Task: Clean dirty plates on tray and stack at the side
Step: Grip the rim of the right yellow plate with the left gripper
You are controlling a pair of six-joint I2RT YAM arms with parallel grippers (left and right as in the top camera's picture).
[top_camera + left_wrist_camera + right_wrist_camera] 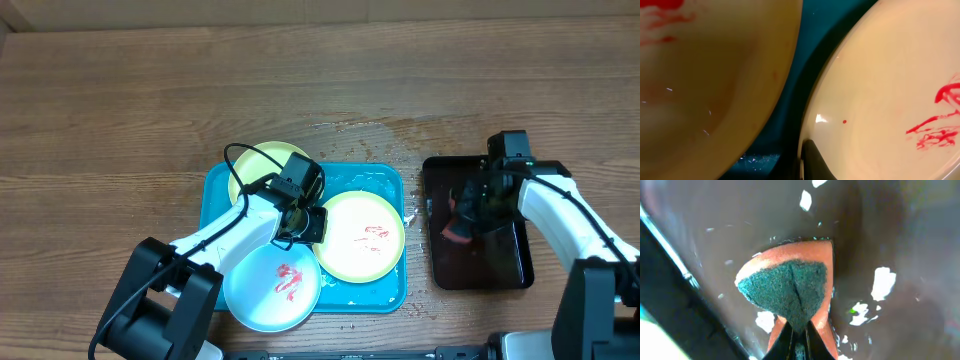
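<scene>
Plates (345,262) fill the turquoise tray (216,200) at the middle of the bench (100,100). Near left, the pale blue plate (262,300) carries a red smear and overhangs the tray's near rim. Far left, a yellow-green plate (255,165) is partly hidden under the left arm (225,235). The left fingers (303,222) reach down between the three plates; the left wrist view shows only one dark fingertip (812,162) at a smeared plate's rim, but the fingers are closed. Right of them lies the second yellow-green plate (375,210), streaked red. Droplets (370,128) wet the bench just beyond the tray. Further right, apart from it, sits a dark tray (500,265). Over it the right fingers (795,341) pinch tight on an orange sponge (790,287) with a green scouring face, the tray's wet floor behind it.
</scene>
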